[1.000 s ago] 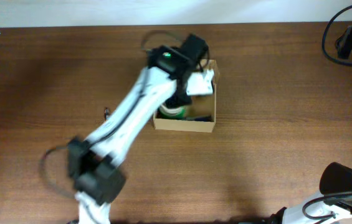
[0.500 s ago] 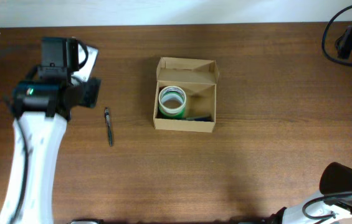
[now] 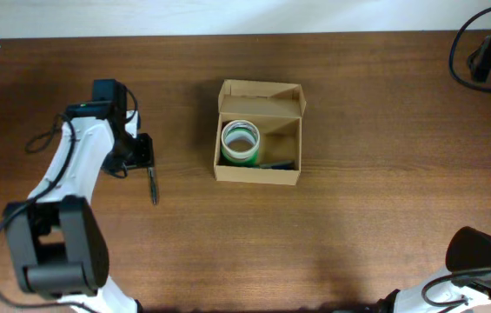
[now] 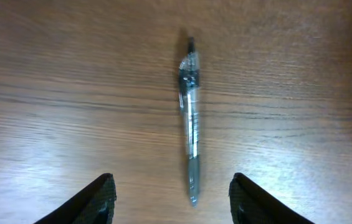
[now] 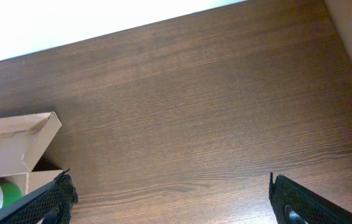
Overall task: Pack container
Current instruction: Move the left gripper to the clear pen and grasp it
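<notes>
The container (image 3: 258, 173) is a tan cardboard box, lid flap open, at the table's middle. A tape roll (image 3: 240, 141) with a green band stands inside on its left, and a dark item lies beside it. The box's corner also shows in the right wrist view (image 5: 14, 146). A pen (image 3: 151, 181) lies on the table left of the box. My left gripper (image 3: 143, 153) is open just above the pen; in the left wrist view the pen (image 4: 190, 121) lies lengthwise between the open fingers (image 4: 172, 198). My right gripper (image 5: 172, 202) is open and empty over bare table.
My right gripper and its cable hang over the table's far right corner. The right arm's base (image 3: 480, 256) sits at the bottom right. The table's far edge meets a white wall (image 5: 70, 22).
My left arm left the box one second ago, swung far left, and now has come down over the pen with the gripper open. The box and tape roll stayed put.
</notes>
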You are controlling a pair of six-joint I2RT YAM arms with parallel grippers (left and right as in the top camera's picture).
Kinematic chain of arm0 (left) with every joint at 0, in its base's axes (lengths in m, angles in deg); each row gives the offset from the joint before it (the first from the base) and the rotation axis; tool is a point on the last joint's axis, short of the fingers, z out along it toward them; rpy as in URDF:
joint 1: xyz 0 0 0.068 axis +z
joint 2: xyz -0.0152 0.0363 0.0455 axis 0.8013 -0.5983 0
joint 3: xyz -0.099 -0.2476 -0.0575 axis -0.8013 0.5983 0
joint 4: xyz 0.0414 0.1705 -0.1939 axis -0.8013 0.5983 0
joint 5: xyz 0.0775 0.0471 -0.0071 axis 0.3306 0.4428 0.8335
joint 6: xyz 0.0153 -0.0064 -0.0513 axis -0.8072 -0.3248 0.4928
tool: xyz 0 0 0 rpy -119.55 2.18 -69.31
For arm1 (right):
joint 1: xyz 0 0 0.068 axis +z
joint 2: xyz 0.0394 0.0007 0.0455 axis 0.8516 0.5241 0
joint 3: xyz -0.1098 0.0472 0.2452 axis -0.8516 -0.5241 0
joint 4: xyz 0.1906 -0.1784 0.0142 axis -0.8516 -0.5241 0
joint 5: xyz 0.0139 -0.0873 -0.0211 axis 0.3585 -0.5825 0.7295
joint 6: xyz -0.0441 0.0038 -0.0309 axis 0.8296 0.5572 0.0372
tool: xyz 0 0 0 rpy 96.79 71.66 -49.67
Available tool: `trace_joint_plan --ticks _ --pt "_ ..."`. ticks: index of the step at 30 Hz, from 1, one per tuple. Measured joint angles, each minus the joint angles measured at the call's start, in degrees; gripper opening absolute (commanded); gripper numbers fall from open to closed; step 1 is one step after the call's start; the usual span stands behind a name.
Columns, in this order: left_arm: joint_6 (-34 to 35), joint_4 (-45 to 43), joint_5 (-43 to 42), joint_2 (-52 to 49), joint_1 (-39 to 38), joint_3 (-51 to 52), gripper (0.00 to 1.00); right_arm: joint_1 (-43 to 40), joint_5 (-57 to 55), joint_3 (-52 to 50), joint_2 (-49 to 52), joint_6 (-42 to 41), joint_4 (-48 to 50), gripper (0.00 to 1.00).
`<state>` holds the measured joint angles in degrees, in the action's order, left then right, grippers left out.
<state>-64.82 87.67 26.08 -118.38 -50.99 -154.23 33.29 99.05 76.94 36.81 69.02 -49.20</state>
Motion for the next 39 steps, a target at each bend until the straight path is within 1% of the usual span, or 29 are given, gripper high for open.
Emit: trace_joint_plan --ticks 3,4,7,8,9,19,26,28,30,33,34,39 --pt "1.6 -0.76 -0.74 -3.1 -0.7 0.0 0.55 0.0 0.0 0.0 0.0 -0.02 0.0 0.99" --pt "1.9 -0.98 -0.81 -4.02 -0.94 0.0 0.53 0.0 0.0 0.0 0.0 0.0 0.02 0.99" --pt "2.71 -1.31 -0.98 -6.08 -1.64 0.0 0.46 0.0 0.0 0.0 0.0 0.0 0.02 0.99" --pt "2.89 -1.4 -1.01 -6.47 -1.88 0.0 0.4 0.0 0.0 0.0 0.0 -0.07 0.0 0.99" --pt "2.91 -1.4 -1.18 -6.91 -2.03 0.0 0.38 0.0 0.0 0.0 0.0 -0.02 0.02 0.99" --pt "3.3 -2.43 -1.38 -7.43 -2.25 0.13 0.38 0.0 0.0 0.0 0.0 -0.02 0.0 0.99" --pt "4.11 -4.7 -1.33 -7.37 -2.25 5.07 0.37 0.0 0.02 0.0 0.0 -0.07 0.02 0.99" --pt "4.63 -5.4 -1.42 -7.17 -2.25 5.38 0.33 0.0 0.0 0.0 0.0 -0.07 0.02 0.99" --pt "5.14 -5.88 -1.44 -7.02 -2.25 5.6 0.27 0.0 0.0 0.0 0.0 -0.02 0.02 0.99" --pt "5.88 -6.36 -1.4 -7.02 -2.19 5.62 0.07 0.0 0.0 0.0 0.0 -0.02 0.0 0.99" --pt "5.81 -6.54 -1.38 -7.02 -2.19 5.62 0.03 0.0 0.0 0.0 0.0 -0.07 0.02 0.99" --pt "5.64 -6.78 -1.79 -6.93 -2.16 5.62 0.02 0.0 0.0 0.0 0.0 -0.02 0.0 0.99"
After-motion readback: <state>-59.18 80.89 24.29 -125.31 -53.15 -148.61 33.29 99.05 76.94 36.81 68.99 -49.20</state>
